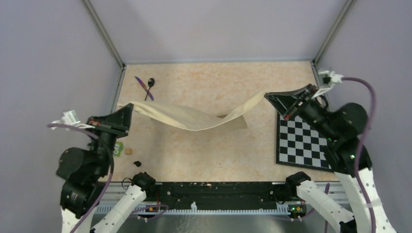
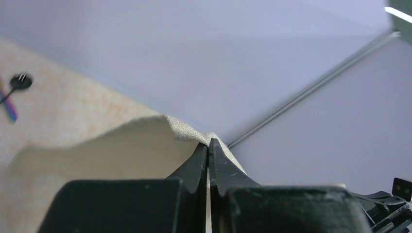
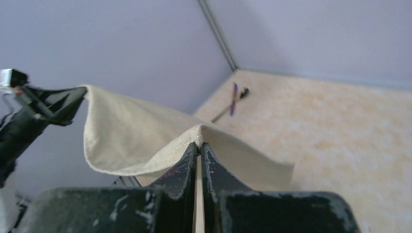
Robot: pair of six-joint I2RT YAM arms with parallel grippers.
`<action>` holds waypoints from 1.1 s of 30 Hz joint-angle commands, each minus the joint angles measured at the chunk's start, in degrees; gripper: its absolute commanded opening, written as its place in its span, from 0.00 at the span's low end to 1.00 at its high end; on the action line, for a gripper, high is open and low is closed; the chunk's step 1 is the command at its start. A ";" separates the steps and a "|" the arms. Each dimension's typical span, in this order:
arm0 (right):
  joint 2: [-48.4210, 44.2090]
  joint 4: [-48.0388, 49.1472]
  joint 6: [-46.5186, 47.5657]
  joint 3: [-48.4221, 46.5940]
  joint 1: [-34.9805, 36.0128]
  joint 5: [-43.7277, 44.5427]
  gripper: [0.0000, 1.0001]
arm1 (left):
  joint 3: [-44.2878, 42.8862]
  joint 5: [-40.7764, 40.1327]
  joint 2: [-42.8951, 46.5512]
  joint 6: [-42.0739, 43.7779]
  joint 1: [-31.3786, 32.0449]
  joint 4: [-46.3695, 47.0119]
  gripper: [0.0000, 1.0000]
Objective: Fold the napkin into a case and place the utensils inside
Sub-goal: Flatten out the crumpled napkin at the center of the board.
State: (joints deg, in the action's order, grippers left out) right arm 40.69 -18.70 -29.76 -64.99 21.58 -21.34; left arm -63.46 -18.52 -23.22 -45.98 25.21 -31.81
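The left pincer [image 2: 209, 144] was pressed together on one corner of the napkin [image 1: 194, 119], its black tapered fingers meeting at the tips with a thin fold of cloth caught between them. The right pincer [image 3: 199, 144] was clamped the same way on the opposite corner, and its fingers [image 3: 180, 170] were scuffed and flecked with pale scratches. The napkin was a plain beige-tan cloth with a coarse weave that showed at the pinched edges. It hung between the two arms as a long slack band, raised at both ends and sagging in the middle, where its lowest fold hung in the air above the bench [image 1: 204, 160]. The bench had a mottled peach and cream surface like stone. At its far left corner, well apart from the cloth, lay a black spoon [image 1: 150, 83] with a round bowl and a thin purple knife [image 1: 143, 87] with a shimmering sheen, the two crossing each other. A black-and-white checkerboard [image 1: 303, 143] lay flat on the right side of the bench, partly under the right arm. Near the left arm sat a small green piece [image 1: 118, 149], too small to read, with a tan cube [image 1: 128, 151] just beside it and a black bit [image 1: 137, 164] nearer the front edge. Plain lavender-grey walls [image 1: 209, 29] with metal corner rails closed in the bench.
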 commanded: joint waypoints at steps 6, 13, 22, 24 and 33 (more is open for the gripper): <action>-3.62 8.59 -4.00 -10.05 -0.14 -8.91 0.00 | -12.07 15.36 -4.32 15.46 -0.12 13.27 0.00; 4.08 2.87 -4.32 -8.75 -0.14 11.54 0.00 | -5.25 -2.80 -14.33 15.19 -0.10 17.85 0.00; 22.46 9.42 -4.88 -0.66 -3.15 28.11 0.00 | -7.85 -16.32 -47.61 16.60 -3.60 19.75 0.00; 28.23 13.74 -4.01 1.89 -5.93 29.00 0.00 | -7.07 -12.40 -54.92 15.80 -7.77 23.51 0.00; 63.37 11.43 11.22 -20.65 -11.98 24.82 0.33 | -32.55 6.67 -90.43 18.54 -16.60 19.08 0.46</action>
State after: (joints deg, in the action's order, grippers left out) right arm 94.17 -4.56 -28.49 -68.73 11.20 4.78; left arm -80.75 -19.35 -106.69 -30.09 10.55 -9.58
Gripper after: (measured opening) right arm 0.328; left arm 0.362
